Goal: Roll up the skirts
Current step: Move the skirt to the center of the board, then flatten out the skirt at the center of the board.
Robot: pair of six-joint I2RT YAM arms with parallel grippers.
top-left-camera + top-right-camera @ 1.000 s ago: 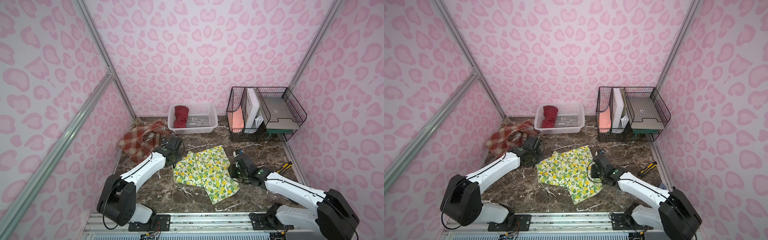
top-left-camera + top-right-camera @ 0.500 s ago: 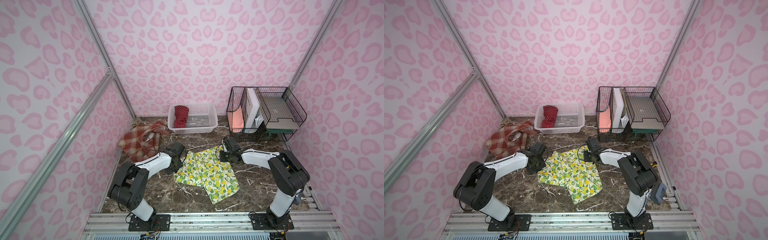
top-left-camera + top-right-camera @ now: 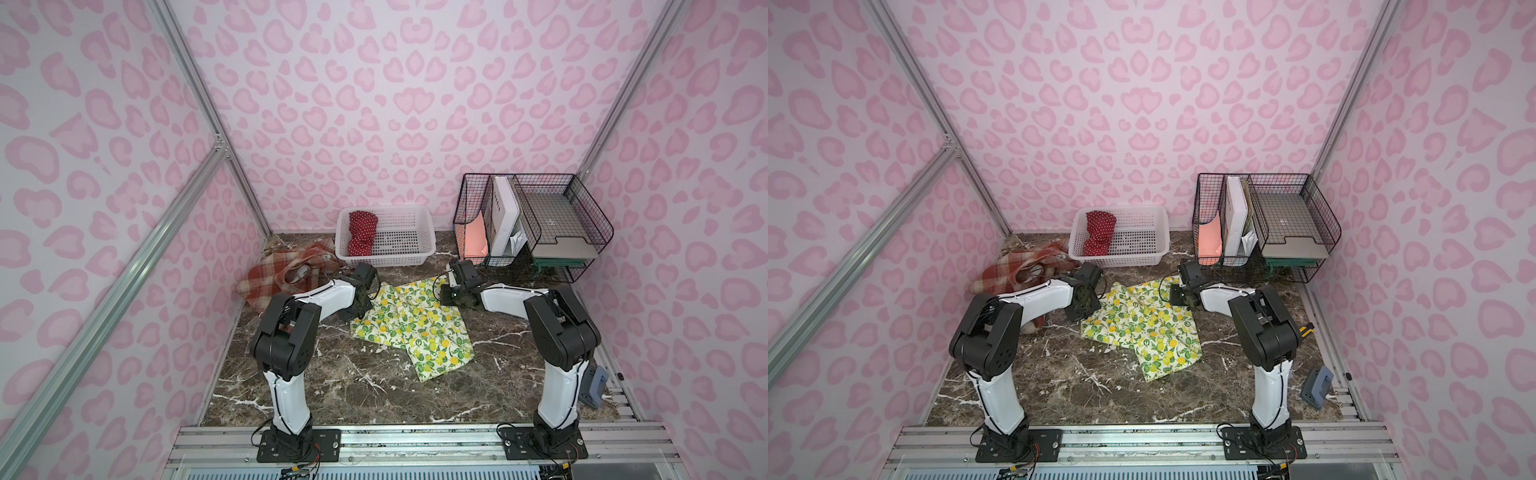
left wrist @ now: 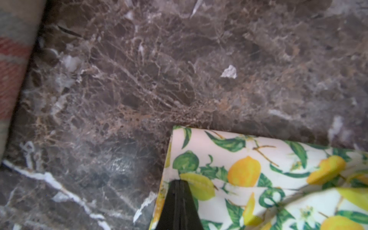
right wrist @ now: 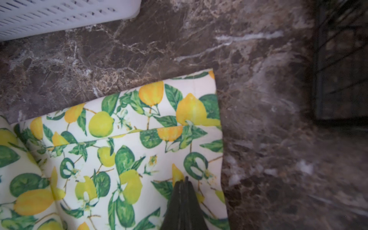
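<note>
The lemon-print skirt (image 3: 411,328) (image 3: 1142,328) lies spread flat on the middle of the marble table. My left gripper (image 3: 360,313) (image 3: 1084,309) is at its far left corner. In the left wrist view its fingertips (image 4: 178,182) are pressed together, shut on the hem of the lemon-print skirt (image 4: 258,179). My right gripper (image 3: 444,297) (image 3: 1177,297) is at the far right corner, and the right wrist view shows it (image 5: 183,179) shut on the cloth (image 5: 119,149) near its edge. The plaid skirt (image 3: 282,276) (image 3: 1013,270) lies crumpled at the back left. A rolled red polka-dot skirt (image 3: 362,232) (image 3: 1098,232) sits in the white basket (image 3: 409,249) (image 3: 1142,257).
A black wire rack (image 3: 540,224) (image 3: 1279,224) with folders and a laptop stands at the back right, close to my right gripper. A grey-blue object (image 3: 596,384) (image 3: 1316,386) lies at the front right edge. A yellow-black tool (image 3: 1306,328) lies by the right wall.
My right gripper has gone from the skirt's near right side to its far right corner and shut there. Both arms now stand more upright. The left gripper stays shut at the far left corner.
</note>
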